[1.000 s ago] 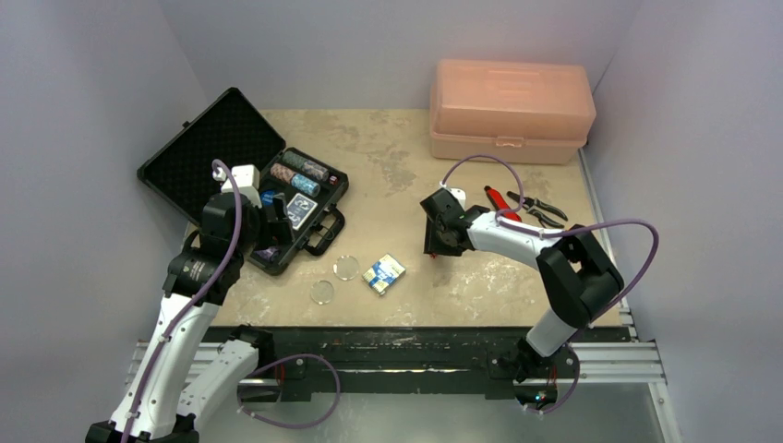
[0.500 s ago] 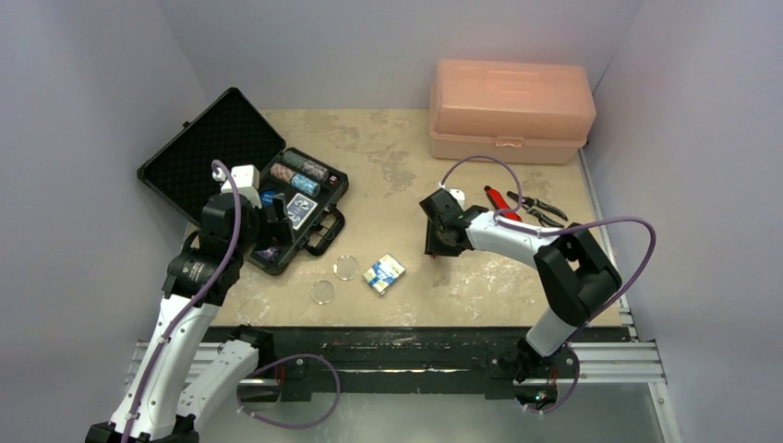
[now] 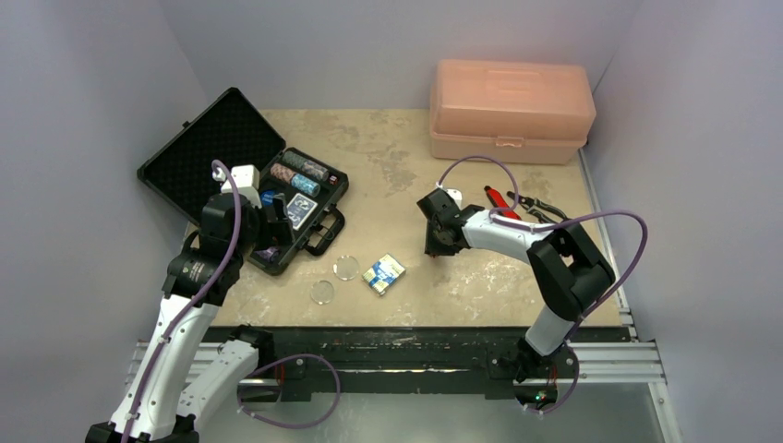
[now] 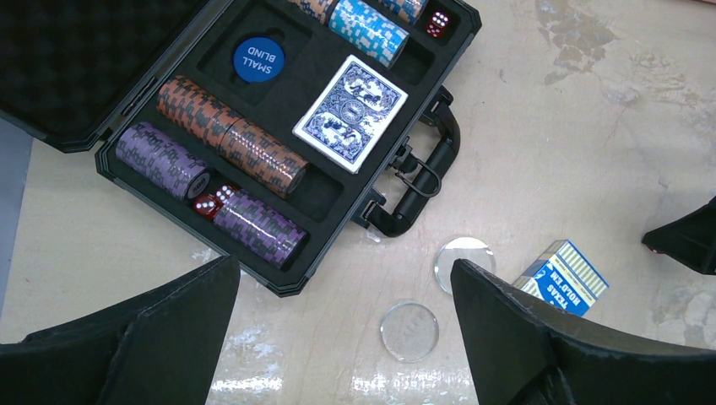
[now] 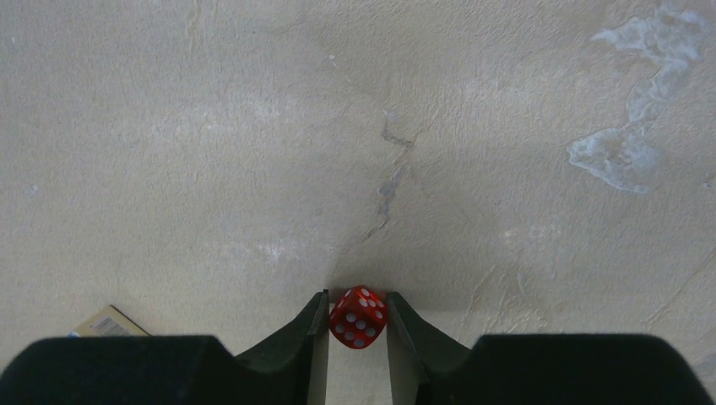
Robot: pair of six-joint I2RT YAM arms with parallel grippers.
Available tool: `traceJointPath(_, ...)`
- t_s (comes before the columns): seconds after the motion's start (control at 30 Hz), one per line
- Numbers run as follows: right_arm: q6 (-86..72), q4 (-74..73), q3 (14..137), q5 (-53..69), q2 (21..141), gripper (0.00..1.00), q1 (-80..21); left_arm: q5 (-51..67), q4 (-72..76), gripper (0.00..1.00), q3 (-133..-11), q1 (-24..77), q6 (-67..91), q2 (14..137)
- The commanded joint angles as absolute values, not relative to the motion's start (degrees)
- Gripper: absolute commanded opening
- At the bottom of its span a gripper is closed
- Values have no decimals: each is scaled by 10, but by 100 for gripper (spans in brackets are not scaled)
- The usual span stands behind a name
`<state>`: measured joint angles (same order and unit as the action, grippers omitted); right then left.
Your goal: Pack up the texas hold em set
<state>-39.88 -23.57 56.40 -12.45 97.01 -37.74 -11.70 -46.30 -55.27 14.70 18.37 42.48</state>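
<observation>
At centre right of the top view the right pincer [image 5: 357, 325] pinches a red die [image 5: 358, 317] low at the table [image 5: 253, 126], while the left pincer [image 4: 346, 270], wide open and empty, hangs over the open case [image 4: 333, 192] at left.

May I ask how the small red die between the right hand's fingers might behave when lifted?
The red die looks tiny and hard, so probably rigid and light. It sits tilted in the right hand, so it may twist or slip out. Dropped, it would likely tumble.
</observation>
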Motion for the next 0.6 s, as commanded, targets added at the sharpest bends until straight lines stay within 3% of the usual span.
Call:
traceJointPath(0.0,-395,-229,581,-129,964,27,-375,-112,-441,96,-553,149,173,422)
traceJointPath(0.43,-391,-236,586,-121,933,0,-375,-113,-440,96,-552,149,173,422)
traceJointPath(0.57,-390,-232,587,-118,918,0,-375,-113,-441,96,-552,149,173,421)
